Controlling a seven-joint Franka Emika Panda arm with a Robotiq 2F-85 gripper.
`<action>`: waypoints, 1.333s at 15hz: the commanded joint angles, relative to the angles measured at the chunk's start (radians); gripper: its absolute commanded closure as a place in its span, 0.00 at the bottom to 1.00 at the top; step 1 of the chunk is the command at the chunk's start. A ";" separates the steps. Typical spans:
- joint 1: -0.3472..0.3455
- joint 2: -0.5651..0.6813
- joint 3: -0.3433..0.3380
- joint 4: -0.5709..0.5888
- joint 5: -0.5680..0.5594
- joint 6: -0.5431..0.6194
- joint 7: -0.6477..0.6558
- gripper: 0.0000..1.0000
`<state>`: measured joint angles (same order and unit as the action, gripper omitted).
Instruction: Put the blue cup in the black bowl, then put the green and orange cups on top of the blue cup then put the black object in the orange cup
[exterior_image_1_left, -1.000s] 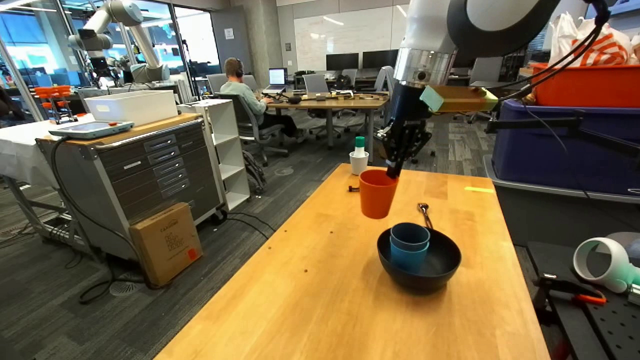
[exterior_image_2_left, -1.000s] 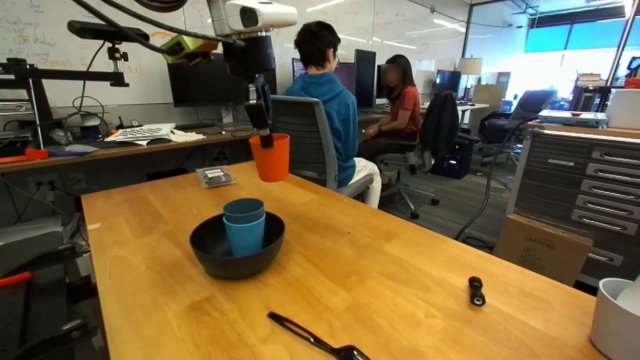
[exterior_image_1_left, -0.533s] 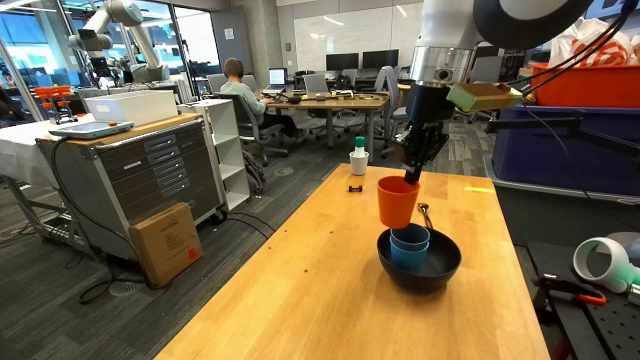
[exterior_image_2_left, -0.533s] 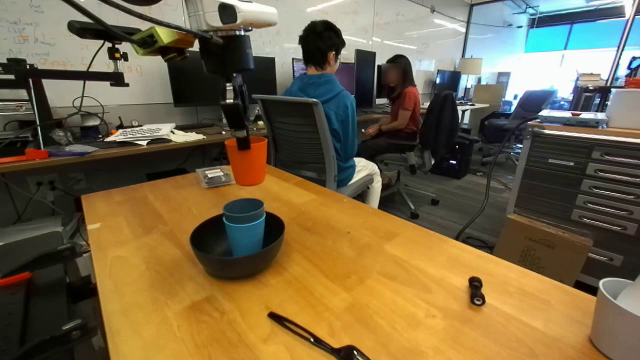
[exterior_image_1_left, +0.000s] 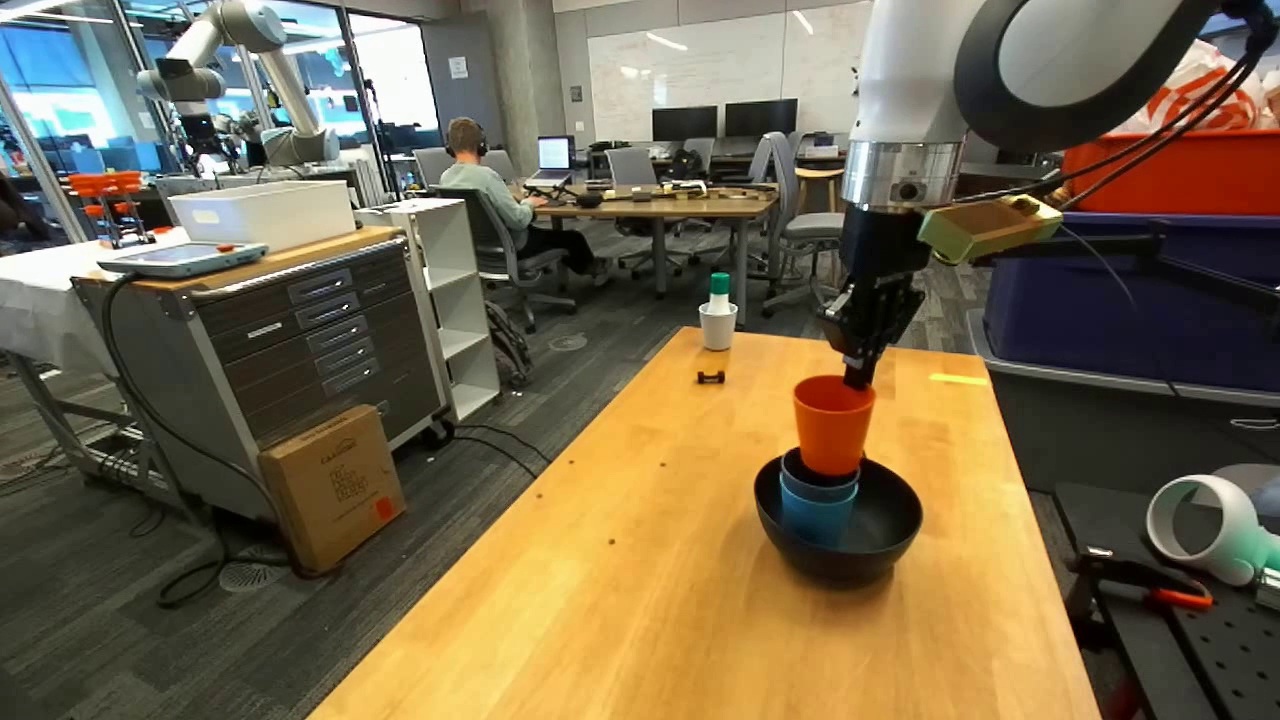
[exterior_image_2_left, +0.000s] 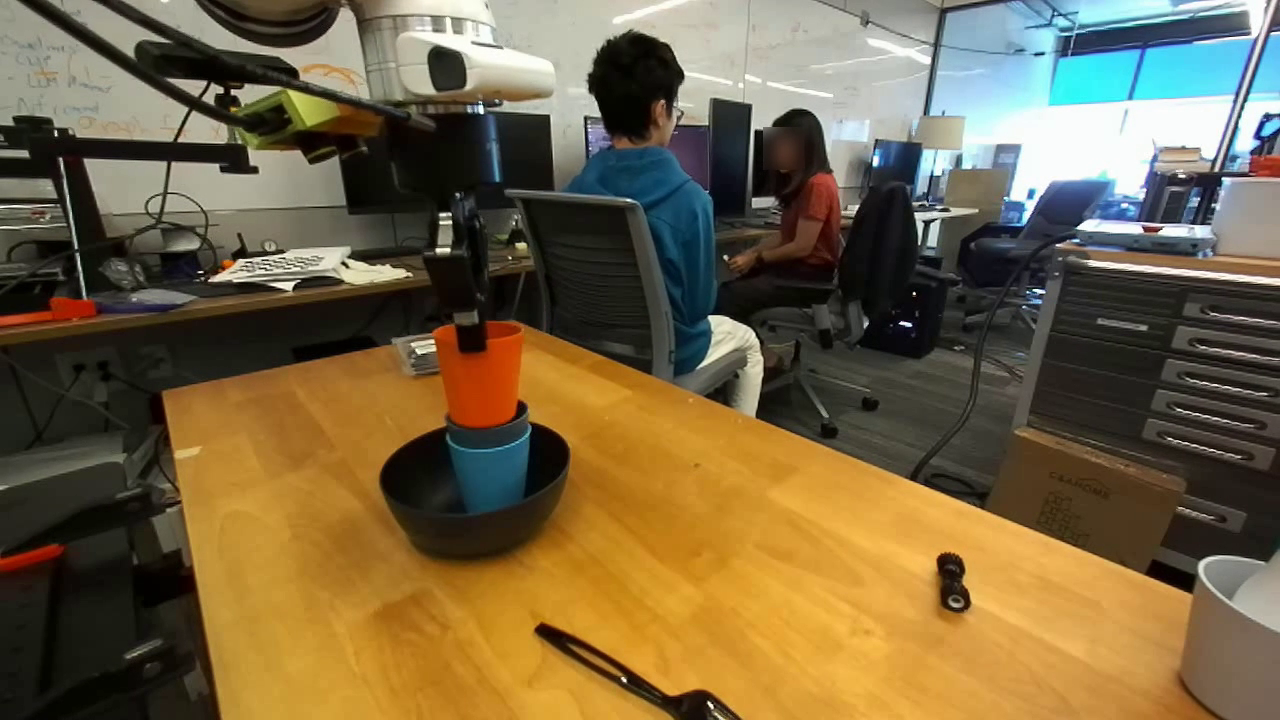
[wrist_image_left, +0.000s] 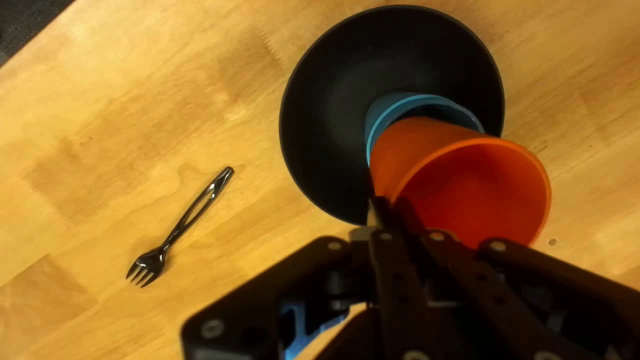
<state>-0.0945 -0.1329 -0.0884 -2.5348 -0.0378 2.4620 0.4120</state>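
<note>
My gripper (exterior_image_1_left: 858, 378) is shut on the near rim of the orange cup (exterior_image_1_left: 833, 430), one finger inside it. It holds the cup slightly tilted. The cup's base is at the mouth of the dark teal-green cup (exterior_image_2_left: 512, 432); I cannot tell how far in it is. The teal-green cup is nested in the light blue cup (exterior_image_2_left: 490, 477), which stands in the black bowl (exterior_image_2_left: 420, 505). In the wrist view the fingertips (wrist_image_left: 392, 205) pinch the orange cup's wall (wrist_image_left: 480, 195). The black fork (wrist_image_left: 185, 225) lies on the table beside the bowl, also in an exterior view (exterior_image_2_left: 620, 675).
A small black dumbbell-shaped piece (exterior_image_2_left: 952, 582) lies on the wooden table (exterior_image_2_left: 750, 570). A white cup with a green-capped bottle (exterior_image_1_left: 718, 325) stands at the table's far corner. A clear plastic package (exterior_image_2_left: 418, 355) sits near the table edge behind the orange cup.
My gripper has carried the orange cup across to above the stacked cups, then lowered it so its base meets the teal-green cup's mouth. The bowl, nested cups and fork have stayed put.
</note>
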 joint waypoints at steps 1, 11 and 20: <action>-0.018 0.009 0.006 -0.010 -0.011 0.020 -0.023 0.99; -0.008 0.077 0.001 -0.018 0.011 0.116 -0.098 0.96; 0.000 0.122 0.001 -0.012 0.032 0.157 -0.127 0.26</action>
<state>-0.0991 -0.0067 -0.0884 -2.5493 -0.0340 2.6024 0.3159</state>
